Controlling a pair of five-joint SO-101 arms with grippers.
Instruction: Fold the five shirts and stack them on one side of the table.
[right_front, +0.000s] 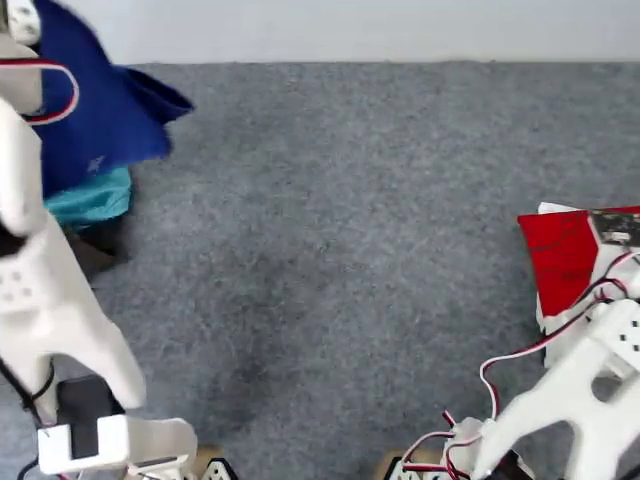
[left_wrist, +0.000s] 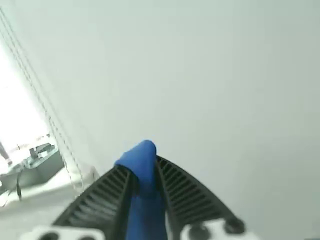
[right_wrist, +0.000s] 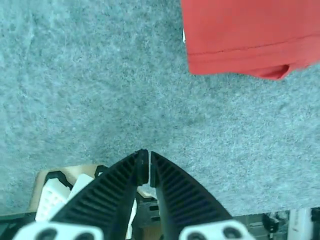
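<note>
the blue shirt (right_front: 95, 110) hangs unfolded and bunched over the far left corner of the table (right_front: 330, 250), one loose flap sticking out toward the middle. in the left wrist view a fold of it (left_wrist: 145, 190) runs up between the jaws of the left gripper (left_wrist: 142, 167), which is pinching the cloth, with a small blue tuft poking out past the tips. under the hanging blue cloth, by the left edge, a teal shirt (right_front: 92, 200) lies on the table. a dark piece (right_front: 95, 245) shows just below it, perhaps another shirt, though it is too shadowed to tell. the left arm (right_front: 40, 280) stands along that left edge.

at the right edge a red shirt (right_front: 560, 255) lies folded flat on top of a white shirt (right_front: 548, 318), whose rim shows around it. the right gripper (right_wrist: 144, 162) is over bare grey table near the red shirt (right_wrist: 250, 35), apart from it, its jaws pressed together on nothing. the right arm (right_front: 590, 390) is at the near right corner.
</note>
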